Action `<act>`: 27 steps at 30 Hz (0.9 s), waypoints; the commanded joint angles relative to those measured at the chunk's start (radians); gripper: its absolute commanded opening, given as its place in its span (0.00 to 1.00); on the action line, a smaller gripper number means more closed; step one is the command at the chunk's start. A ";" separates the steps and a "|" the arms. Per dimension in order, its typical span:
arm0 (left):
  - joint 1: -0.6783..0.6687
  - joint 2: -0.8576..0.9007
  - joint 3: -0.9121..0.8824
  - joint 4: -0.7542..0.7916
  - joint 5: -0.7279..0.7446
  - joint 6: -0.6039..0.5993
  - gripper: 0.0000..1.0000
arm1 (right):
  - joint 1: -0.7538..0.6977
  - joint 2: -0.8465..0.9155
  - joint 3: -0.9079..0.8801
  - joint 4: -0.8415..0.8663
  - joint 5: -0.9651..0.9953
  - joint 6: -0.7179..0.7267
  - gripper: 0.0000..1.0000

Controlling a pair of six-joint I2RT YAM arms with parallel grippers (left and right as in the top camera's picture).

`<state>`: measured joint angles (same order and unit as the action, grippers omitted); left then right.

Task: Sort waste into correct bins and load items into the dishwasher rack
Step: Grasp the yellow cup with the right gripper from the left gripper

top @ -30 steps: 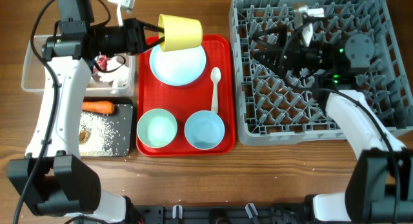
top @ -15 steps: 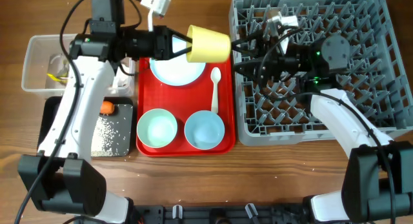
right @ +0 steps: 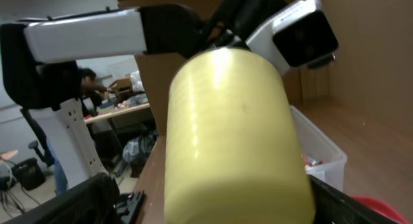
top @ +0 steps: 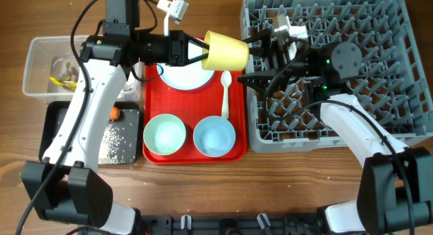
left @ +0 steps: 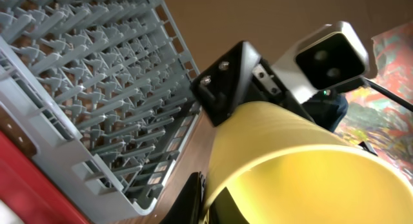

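My left gripper (top: pixel 199 51) is shut on the rim of the small yellow cup (top: pixel 226 51), one finger inside and one outside, as the left wrist view (left: pixel 213 198) shows. It holds the cup on its side in the air above the red tray's far right corner, beside the grey dishwasher rack (top: pixel 325 141). My right gripper (top: pixel 256 59) is open at the rack's left edge, and the cup's base (right: pixel 232 133) lies between its spread fingers. The light blue plate (top: pixel 179 74), two light blue bowls (top: pixel 164 135) (top: pixel 214 135) and the white spoon (top: pixel 225 93) lie on the red tray.
The red tray (top: pixel 193 158) sits left of the rack. The clear tub (top: pixel 40 66) at far left holds a yellow wrapper (top: pixel 61 78). The black tray (top: pixel 51 126) in front of it holds rice (top: pixel 118 137) and a carrot (top: pixel 114 114), mostly hidden by my left arm.
My left gripper has carried the yellow cup rightward from over the plate to the rack's left edge. My right gripper has moved left from over the rack to meet the cup.
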<state>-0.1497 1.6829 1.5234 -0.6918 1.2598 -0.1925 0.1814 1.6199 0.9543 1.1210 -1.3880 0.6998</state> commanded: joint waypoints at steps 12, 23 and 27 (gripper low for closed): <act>-0.006 -0.013 0.013 0.035 -0.001 -0.005 0.04 | 0.012 0.011 0.010 0.087 -0.026 0.105 0.91; -0.006 -0.013 0.013 0.049 -0.001 -0.005 0.04 | 0.012 0.011 0.009 -0.029 -0.026 -0.005 0.90; -0.006 -0.013 0.013 0.050 -0.021 -0.005 0.04 | 0.012 0.011 0.009 -0.006 -0.022 -0.004 0.87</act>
<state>-0.1574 1.6825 1.5234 -0.6468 1.2629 -0.1928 0.1856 1.6199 0.9543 1.0988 -1.3884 0.7269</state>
